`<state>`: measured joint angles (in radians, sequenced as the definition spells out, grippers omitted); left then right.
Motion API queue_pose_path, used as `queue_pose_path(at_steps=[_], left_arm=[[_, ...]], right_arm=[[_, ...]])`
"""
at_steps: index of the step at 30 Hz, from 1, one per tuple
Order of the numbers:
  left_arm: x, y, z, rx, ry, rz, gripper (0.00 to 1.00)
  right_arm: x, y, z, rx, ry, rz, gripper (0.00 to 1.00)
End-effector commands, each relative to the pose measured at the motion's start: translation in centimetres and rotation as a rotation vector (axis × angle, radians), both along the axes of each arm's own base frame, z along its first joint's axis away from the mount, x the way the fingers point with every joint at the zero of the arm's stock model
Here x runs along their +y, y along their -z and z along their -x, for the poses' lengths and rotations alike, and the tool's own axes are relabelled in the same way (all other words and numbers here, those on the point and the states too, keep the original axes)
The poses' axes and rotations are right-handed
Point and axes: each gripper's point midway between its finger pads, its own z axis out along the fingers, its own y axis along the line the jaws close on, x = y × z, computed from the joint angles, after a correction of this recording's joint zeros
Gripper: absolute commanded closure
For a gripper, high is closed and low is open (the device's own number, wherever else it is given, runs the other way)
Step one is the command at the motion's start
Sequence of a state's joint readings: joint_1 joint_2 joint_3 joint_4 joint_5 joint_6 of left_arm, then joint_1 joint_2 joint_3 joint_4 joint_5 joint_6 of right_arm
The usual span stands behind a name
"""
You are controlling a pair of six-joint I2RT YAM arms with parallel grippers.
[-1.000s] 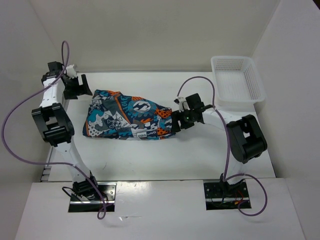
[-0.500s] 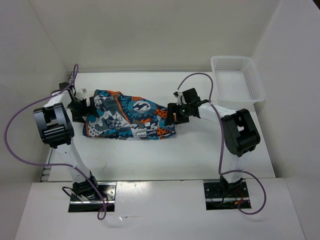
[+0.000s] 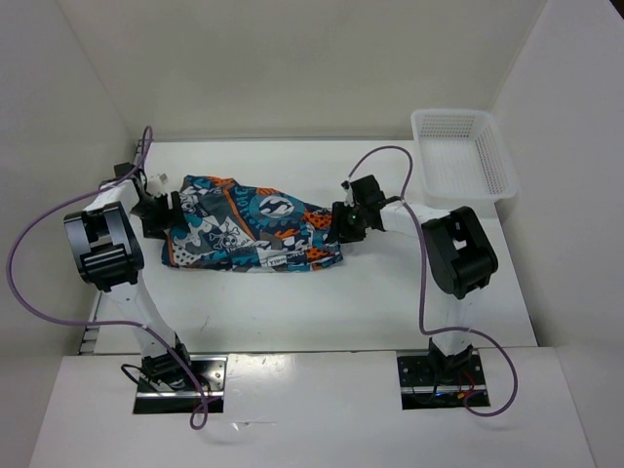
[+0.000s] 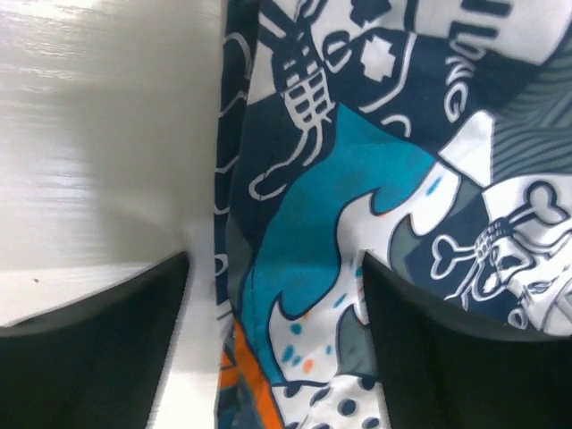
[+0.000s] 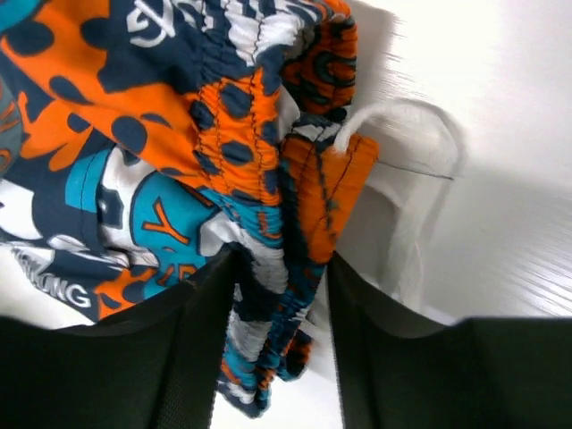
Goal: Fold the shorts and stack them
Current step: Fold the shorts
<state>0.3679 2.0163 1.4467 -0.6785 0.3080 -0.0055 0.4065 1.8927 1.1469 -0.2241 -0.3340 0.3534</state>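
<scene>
**Both hands at the ends of the shorts, neither hold yet sure**

The shorts [image 3: 249, 234] lie crumpled on the table [image 3: 292, 302], stretched between the two hands. The left gripper [image 4: 277, 344] stands wide open and holds nothing. Its fingers [image 4: 89, 357] sit astride the hem, and printed cloth fills the gap and runs on ahead of the tips. The right gripper [image 5: 279, 357] is narrowed around the bunched orange waistband, which sits between its fingers [image 5: 420, 375]. Whether the band is truly pinched cannot be told. A white drawstring [image 5: 366, 116] loops just ahead of one finger.

If the left hand closes on the top layer only, a lift would likely peel the layers apart. The gathered elastic could slip out of the right hand under tension. The drawstring might snag a finger and drag the garment askew. An uneven pull from the two hands would twist the fold.
</scene>
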Motion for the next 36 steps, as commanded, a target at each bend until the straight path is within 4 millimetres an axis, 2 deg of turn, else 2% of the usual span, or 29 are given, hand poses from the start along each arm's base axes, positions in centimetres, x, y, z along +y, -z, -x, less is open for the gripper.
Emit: queue_pose_path(at_steps=[1,2,3,4,5,7,8,10,13,16,17,18,20,21,23,24,27,28,33,35,36], left_arm=[[-1.1,4.1,3.1,0.145,0.004,0.052,0.22],[-1.3,4.1,3.1,0.142,0.006,0.060,0.28],[-1.3,4.5,3.2,0.153,0.006,0.065,0.34],[-1.4,4.7,3.0,0.154,0.008,0.075,0.45],[-1.5,4.7,3.2,0.162,0.008,0.078,0.52],[-1.8,5.0,3.3,0.169,0.010,0.095,0.68],[-1.8,5.0,3.3,0.169,0.010,0.095,0.81],[-1.9,5.1,3.3,0.174,0.011,0.107,0.89],[-3.6,4.5,2.8,0.166,0.040,0.172,0.90],[-6.3,4.1,1.8,0.154,0.119,0.159,0.88],[-7.2,4.1,1.8,0.156,0.145,0.157,0.88],[-9.2,4.1,1.7,0.161,0.198,0.153,0.87],[-11.0,3.9,1.1,0.143,0.250,0.143,0.86],[-12.8,3.9,1.0,0.132,0.297,0.146,0.83],[-14.5,3.6,0.6,0.113,0.341,0.149,0.78],[-16.0,3.0,0.3,0.097,0.382,0.143,0.75],[-18.5,2.4,-0.1,0.052,0.445,0.153,0.64],[-19.7,2.2,0.1,0.040,0.478,0.150,0.64],[-20.8,2.2,-0.7,-0.005,0.515,0.081,0.66],[-21.2,1.8,-1.2,-0.028,0.522,0.101,0.70],[-21.6,1.5,-1.4,-0.038,0.532,0.100,0.70]], right_arm=[[1.2,0.9,-1.2,-0.007,0.037,0.006,0.51],[1.0,1.5,-1.2,0.000,0.044,0.019,0.69],[1.0,1.2,-1.7,-0.011,0.059,0.021,0.77],[0.9,1.2,-1.8,-0.014,0.064,0.027,0.84],[0.7,1.3,-1.9,-0.018,0.070,0.034,0.97],[0.1,1.1,-2.2,-0.037,0.086,0.068,1.00],[0.0,0.5,-2.4,-0.060,0.082,0.073,1.00],[-1.3,0.2,-2.7,-0.070,0.082,0.088,1.00],[-3.6,-0.9,-3.3,-0.112,0.057,0.126,1.00],[-5.8,-2.9,-4.2,-0.160,0.022,0.140,1.00],[-6.2,-4.1,-4.6,-0.186,0.013,0.136,1.00],[-7.2,-4.7,-4.8,-0.184,0.014,0.139,1.00],[-7.6,-6.1,-4.8,-0.220,-0.056,0.135,1.00],[-8.6,-6.9,-4.5,-0.215,-0.059,0.136,1.00],[-9.2,-8.3,-4.4,-0.233,-0.096,0.117,1.00],[-9.7,-8.9,-3.9,-0.218,-0.103,0.118,1.00],[-10.7,-11.5,-4.3,-0.257,-0.108,0.126,1.00],[-11.2,-12.3,-4.3,-0.248,-0.098,0.129,1.00],[-10.9,-15.7,-3.4,-0.255,-0.146,0.115,1.00],[-10.9,-18.1,-3.5,-0.273,-0.145,0.114,1.00],[-10.7,-19.9,-4.2,-0.303,-0.133,0.106,1.00]])
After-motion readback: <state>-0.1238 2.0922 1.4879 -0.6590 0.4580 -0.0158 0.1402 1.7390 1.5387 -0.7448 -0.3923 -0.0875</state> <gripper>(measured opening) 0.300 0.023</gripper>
